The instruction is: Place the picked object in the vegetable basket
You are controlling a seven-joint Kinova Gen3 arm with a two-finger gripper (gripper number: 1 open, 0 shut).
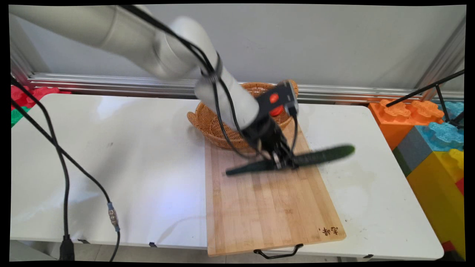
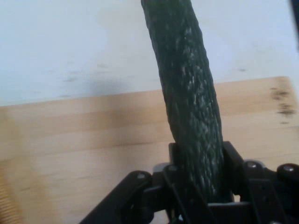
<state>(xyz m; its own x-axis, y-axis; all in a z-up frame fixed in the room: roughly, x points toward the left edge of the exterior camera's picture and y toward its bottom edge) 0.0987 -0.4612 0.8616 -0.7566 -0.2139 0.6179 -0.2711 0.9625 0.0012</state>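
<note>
**Q:** Nearest the cam, what's there?

**R:** Black metal handle (image 1: 278, 253) at the near end of a wooden cutting board (image 1: 267, 207), hanging just over the worktop (image 1: 111, 167) edge. Board lies lengthwise on the white worktop, small burnt-in mark near its near right corner.

**Q:** And the claw?

**R:** Claw (image 1: 282, 162) is above the far part of the board, fingers clamped on a dark green cucumber (image 1: 319, 155) at about mid-length. In main view the cucumber runs roughly crosswise over the board, right end slightly higher and reaching past the board's right edge, left end over the board. Its outline is smeared w/ motion blur. It seems lifted clear of the wood, but can't tell for sure.

**Q:** Hand view agree?

**R:** Yes. Cucumber (image 2: 187, 93) rises from between the fingers (image 2: 233, 163), bumpy skin w/ pale flecks, board (image 2: 93, 154) below it and white worktop (image 2: 70, 42) beyond the board's edge.

**Q:** Anything else nearby?

**R:** Woven wicker basket (image 1: 211, 124) just behind the claw, at the board's far end, partly hidden by the arm; seems to overlap the board's far edge. Something red-orange shows inside, can't make out what. Off the worktop's right side: big toy blocks (image 1: 430, 144), orange, blue, grey, yellow. Black cables (image 1: 63, 174) hang across the left side.
</note>
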